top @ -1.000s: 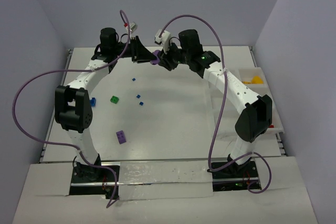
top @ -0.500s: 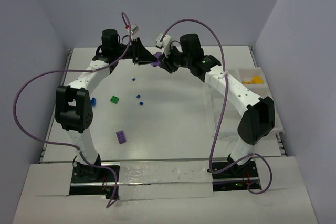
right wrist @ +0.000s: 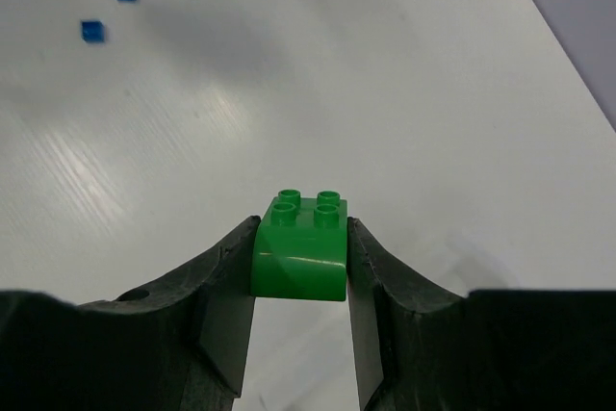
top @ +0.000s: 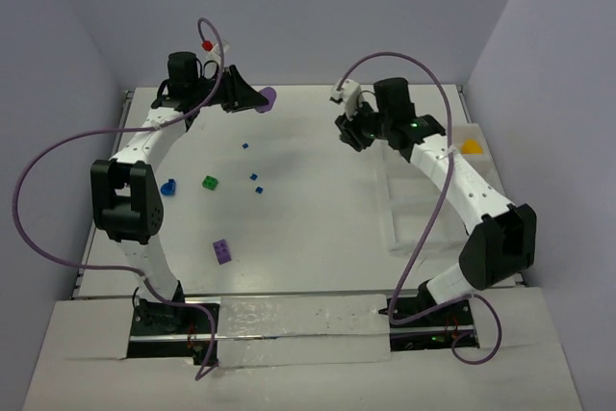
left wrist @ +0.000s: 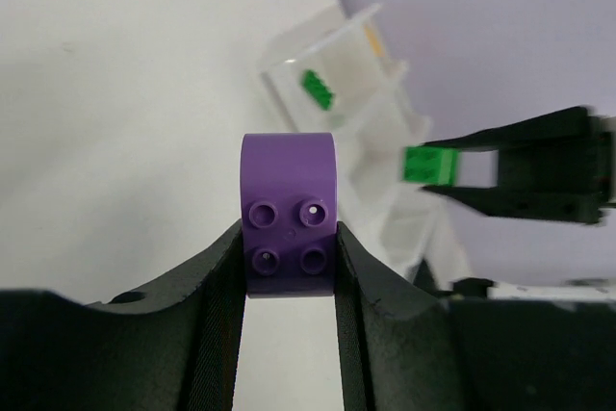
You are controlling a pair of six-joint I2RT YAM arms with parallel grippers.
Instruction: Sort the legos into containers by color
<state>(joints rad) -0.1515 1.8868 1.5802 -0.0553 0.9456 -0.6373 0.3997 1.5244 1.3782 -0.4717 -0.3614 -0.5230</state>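
My left gripper (top: 258,99) clamps the purple brick (left wrist: 288,190), right gripper (top: 346,132) the green brick (right wrist: 299,252). I fear fingertip holds slipping, dropping either near the far edge.

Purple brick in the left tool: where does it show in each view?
Top external: purple brick is upper left of centre, at the tip of the left tool.
Left wrist: centre of the frame, clamped between the fingers.
Right wrist: not in it.
Shared landmark: the green brick in the right tool, at the right of the left wrist view and centre of the right wrist view.
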